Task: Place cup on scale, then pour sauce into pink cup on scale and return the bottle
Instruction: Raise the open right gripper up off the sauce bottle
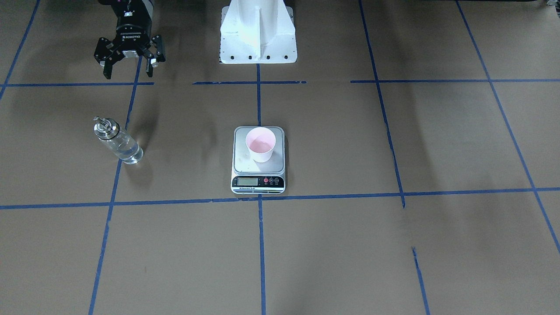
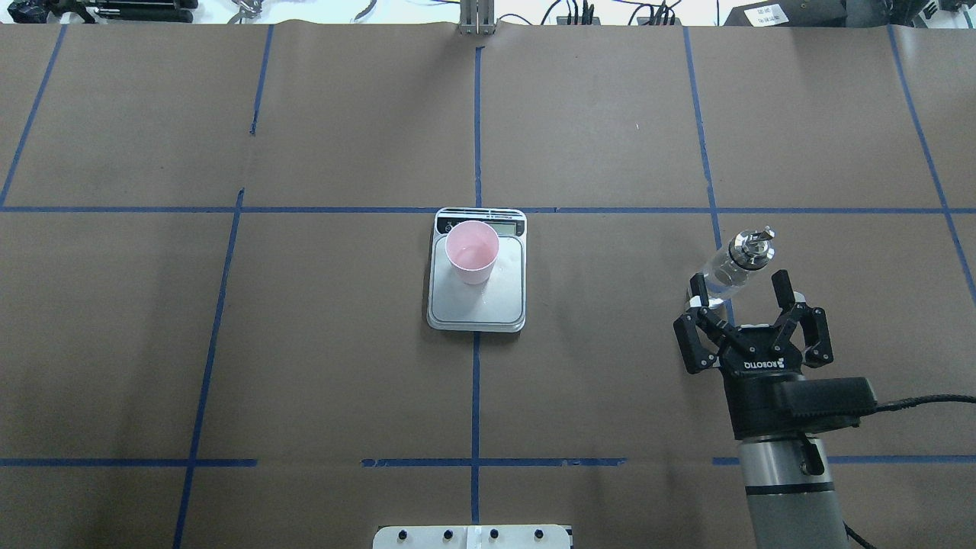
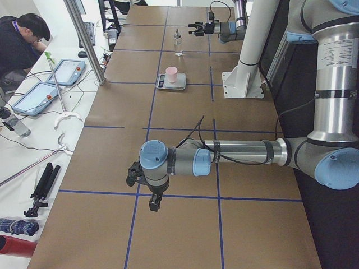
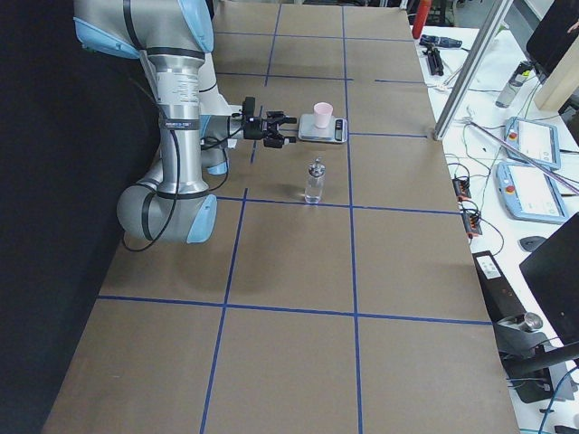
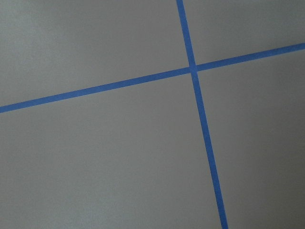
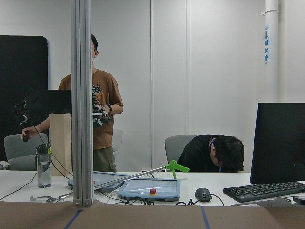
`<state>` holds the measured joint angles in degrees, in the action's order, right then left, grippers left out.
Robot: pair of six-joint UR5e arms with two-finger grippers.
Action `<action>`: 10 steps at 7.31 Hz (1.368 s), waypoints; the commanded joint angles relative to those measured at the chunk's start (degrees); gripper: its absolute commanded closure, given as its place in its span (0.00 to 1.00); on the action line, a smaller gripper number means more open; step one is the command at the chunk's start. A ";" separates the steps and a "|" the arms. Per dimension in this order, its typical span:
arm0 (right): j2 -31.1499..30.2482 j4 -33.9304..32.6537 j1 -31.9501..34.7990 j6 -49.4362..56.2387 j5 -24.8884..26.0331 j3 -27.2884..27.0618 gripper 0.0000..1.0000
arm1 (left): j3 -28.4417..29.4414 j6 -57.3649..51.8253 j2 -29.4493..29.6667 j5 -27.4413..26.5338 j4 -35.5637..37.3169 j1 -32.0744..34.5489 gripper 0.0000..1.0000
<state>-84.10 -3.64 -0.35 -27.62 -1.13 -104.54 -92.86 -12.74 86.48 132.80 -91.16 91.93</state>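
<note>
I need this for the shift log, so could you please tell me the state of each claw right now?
Left claw: seen only in the left side view, open, holding nothing.
Right claw: open, holding nothing, just short of the bottle.

A pink cup (image 1: 260, 144) is seen on a silver scale (image 1: 258, 174); a bottle (image 1: 117, 141) and open-fingered right gripper (image 1: 129, 65) are seen apart.

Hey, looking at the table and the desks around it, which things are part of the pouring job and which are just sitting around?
Part of the job:
- pink cup, standing on the scale
- bottle, upright on the table
- right gripper, open, holding nothing

Just lying about:
- teach pendants
- keyboard
- mouse
- monitor
- water bottle
</note>
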 commanded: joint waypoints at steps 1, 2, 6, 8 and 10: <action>0.16 0.21 3.41 0.55 -2.46 -0.40 0.00 | 0.05 0.00 0.01 0.00 0.02 0.00 0.00; 0.25 0.12 4.64 0.55 -3.86 -0.49 0.00 | 0.05 0.00 0.01 0.00 0.02 0.00 0.00; -1.58 1.08 7.64 0.29 -5.38 -0.41 0.00 | 0.14 0.00 0.01 0.00 0.02 0.00 0.00; -7.88 10.25 7.64 0.29 -6.42 2.04 0.00 | 0.14 0.00 0.01 0.00 0.19 -0.44 0.00; -10.46 18.03 8.52 0.29 -9.85 5.57 0.00 | 0.05 0.00 0.09 0.00 0.19 -0.62 0.00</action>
<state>-92.61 10.16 7.61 -27.33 -9.53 -100.81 -92.77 -12.74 86.51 132.80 -90.98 91.42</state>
